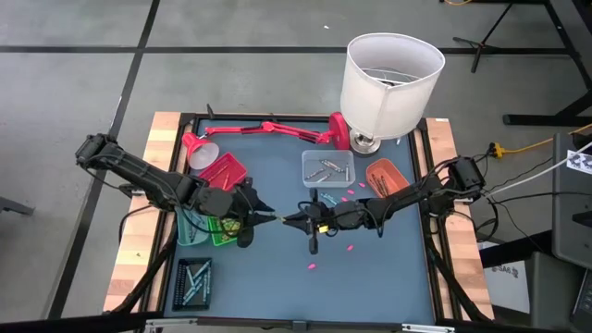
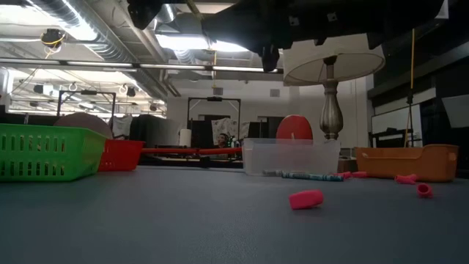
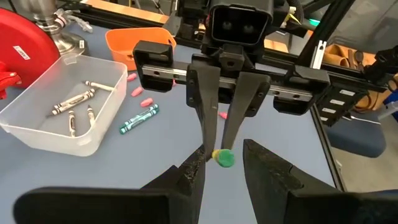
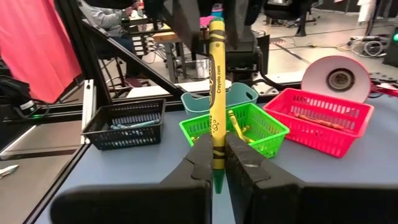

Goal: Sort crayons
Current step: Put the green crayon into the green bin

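Right end effector [image 4: 217, 163] clamps yellow-green crayon [image 4: 216, 93], tip betw left end effector [image 3: 221, 168] fingers.

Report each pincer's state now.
Left pincer: open around the near end of the yellow crayon.
Right pincer: shut on the yellow crayon.

- The left arm reaches in from the table's left edge toward the middle, and the left gripper [image 1: 262, 214] is held above the table with its fingers spread.
- The right arm reaches in from the right edge, and the right gripper [image 1: 289, 220] is pinched shut around a crayon [image 4: 216, 93].
- The two grippers meet tip to tip over the table's centre.
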You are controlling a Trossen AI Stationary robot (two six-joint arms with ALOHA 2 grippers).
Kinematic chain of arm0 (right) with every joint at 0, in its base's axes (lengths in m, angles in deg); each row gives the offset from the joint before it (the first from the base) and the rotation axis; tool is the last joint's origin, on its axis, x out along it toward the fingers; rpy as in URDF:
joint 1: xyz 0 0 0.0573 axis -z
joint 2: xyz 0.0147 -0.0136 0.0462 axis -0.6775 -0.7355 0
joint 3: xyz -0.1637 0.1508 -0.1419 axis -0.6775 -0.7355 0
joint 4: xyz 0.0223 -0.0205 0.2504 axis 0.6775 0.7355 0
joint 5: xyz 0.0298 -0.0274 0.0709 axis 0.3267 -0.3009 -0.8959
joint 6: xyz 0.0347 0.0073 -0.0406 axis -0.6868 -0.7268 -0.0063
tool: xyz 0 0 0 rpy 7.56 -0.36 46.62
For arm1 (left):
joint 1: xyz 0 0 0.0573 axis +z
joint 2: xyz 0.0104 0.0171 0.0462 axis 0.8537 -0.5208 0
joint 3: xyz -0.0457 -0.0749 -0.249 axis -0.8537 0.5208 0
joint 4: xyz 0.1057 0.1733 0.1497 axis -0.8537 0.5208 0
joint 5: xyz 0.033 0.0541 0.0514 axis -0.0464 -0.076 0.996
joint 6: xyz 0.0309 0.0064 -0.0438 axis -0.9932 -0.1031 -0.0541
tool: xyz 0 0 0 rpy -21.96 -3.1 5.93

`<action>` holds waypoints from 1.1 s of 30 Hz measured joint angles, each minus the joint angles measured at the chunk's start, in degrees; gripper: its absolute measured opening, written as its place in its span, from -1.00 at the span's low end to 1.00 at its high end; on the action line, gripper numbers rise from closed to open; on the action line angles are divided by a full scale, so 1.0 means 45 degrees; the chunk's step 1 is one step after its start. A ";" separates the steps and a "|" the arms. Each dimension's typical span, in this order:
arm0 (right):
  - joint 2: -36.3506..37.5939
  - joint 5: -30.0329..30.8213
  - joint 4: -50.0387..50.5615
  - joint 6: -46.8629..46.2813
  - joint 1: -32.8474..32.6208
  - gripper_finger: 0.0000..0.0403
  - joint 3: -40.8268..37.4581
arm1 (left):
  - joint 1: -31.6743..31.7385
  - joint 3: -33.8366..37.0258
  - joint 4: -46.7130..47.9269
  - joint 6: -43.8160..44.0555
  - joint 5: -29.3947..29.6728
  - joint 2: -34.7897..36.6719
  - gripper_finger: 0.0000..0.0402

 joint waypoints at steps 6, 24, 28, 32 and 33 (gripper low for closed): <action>0.0000 0.0274 0.0005 0.0000 0.0000 -0.91 0.0000 | 0.0005 0.0000 0.0002 -0.0616 0.0093 0.0000 -0.54; 0.0000 0.0256 0.0019 -0.0003 -0.0005 -0.91 0.0000 | 0.0005 0.0000 -0.0007 -0.0996 0.0126 0.0000 -0.91; 0.0000 0.0250 0.0020 -0.0005 -0.0005 -0.91 0.0000 | 0.0005 0.0000 -0.0005 -0.0996 0.0126 0.0000 -0.97; 0.0000 0.0255 0.0024 -0.0005 -0.0005 -0.91 0.0000 | 0.0005 0.0000 0.0007 -0.1000 0.0121 0.0000 -0.97; 0.0000 0.0255 0.0024 -0.0005 -0.0005 -0.91 0.0000 | 0.0005 0.0000 0.0007 -0.0996 0.0121 0.0000 -0.96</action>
